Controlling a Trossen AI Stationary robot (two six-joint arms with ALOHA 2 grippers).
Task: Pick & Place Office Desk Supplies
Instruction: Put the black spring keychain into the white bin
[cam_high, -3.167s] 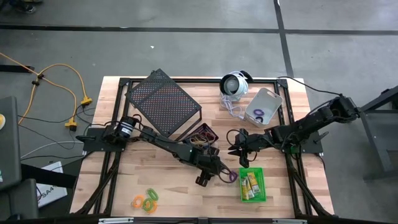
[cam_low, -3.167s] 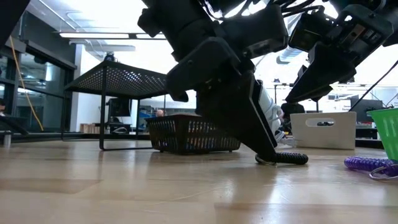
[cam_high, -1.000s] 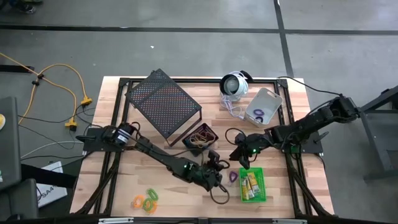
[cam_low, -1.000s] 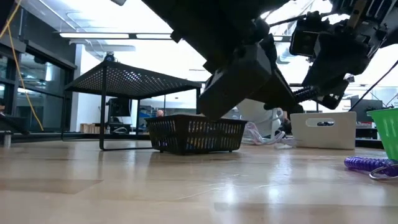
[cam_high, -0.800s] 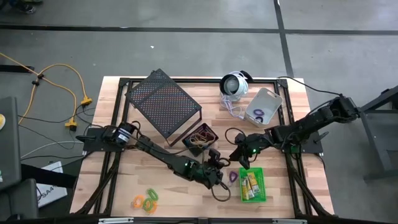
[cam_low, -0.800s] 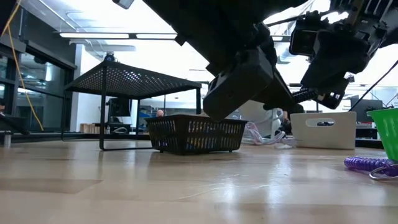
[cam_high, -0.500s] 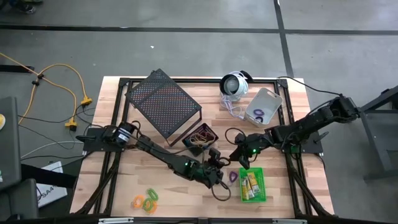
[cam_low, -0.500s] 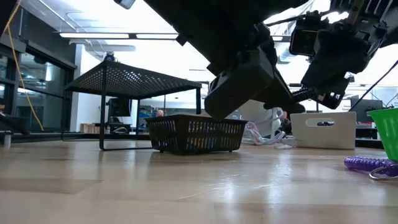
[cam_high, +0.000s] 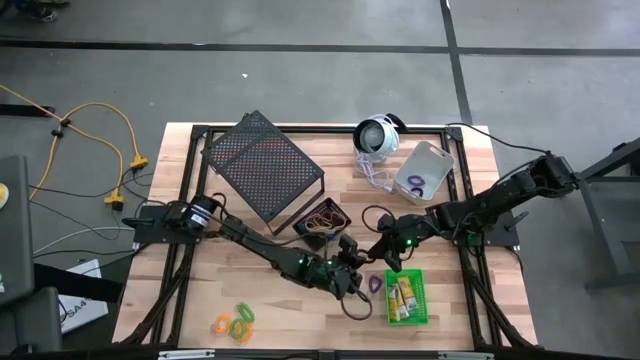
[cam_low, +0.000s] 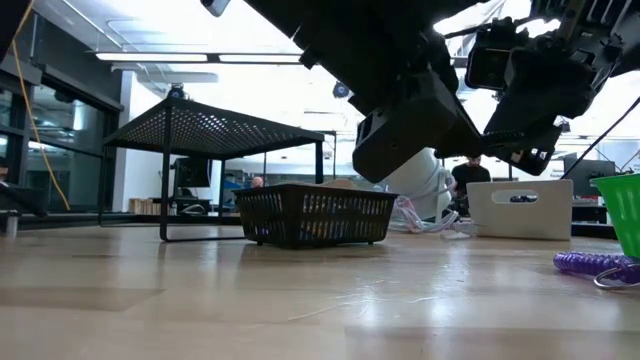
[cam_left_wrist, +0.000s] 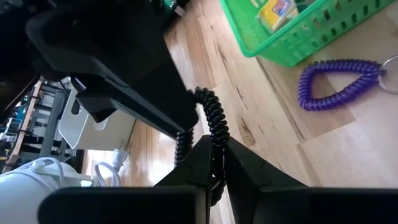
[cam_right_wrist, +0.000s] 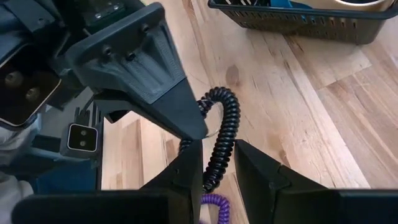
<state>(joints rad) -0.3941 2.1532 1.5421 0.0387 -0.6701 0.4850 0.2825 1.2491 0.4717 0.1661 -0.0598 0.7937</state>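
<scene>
Both grippers meet over the table's middle, the left one shut on a black coiled loop (cam_right_wrist: 225, 118). My left gripper (cam_high: 352, 278) reaches in from the left and my right gripper (cam_high: 385, 258) from the right. A purple coiled loop (cam_high: 372, 284) lies flat on the wood beside the green bin (cam_high: 405, 297), which holds yellow pieces. A black bin (cam_high: 322, 218) sits behind them. A grey bin (cam_high: 424, 172) with a purple loop inside stands at the far right. Orange and green loops (cam_high: 235, 322) lie near the front left. My left gripper pinches one strand of the black coiled loop (cam_left_wrist: 216, 134) between its two fingers, coming in slanting downward from the table's left. The loop is clear of the table. My right gripper is part open around the same loop lower down on a strand (cam_right_wrist: 219, 146). Its two fingers stand on either side and slant downward from the table's right. The loop's curved top (cam_right_wrist: 217, 93) rises past the fingertips toward the left gripper's finger.
A large black mesh rack (cam_high: 262, 165) stands at the far left. A round white-and-black device (cam_high: 377, 136) with a cord sits at the far edge. Bare wood lies along the near edge between the loops and the green bin.
My left gripper has edged slightly toward my right gripper, carrying the black loop, which stays clear of the table. My right gripper has kept still.
</scene>
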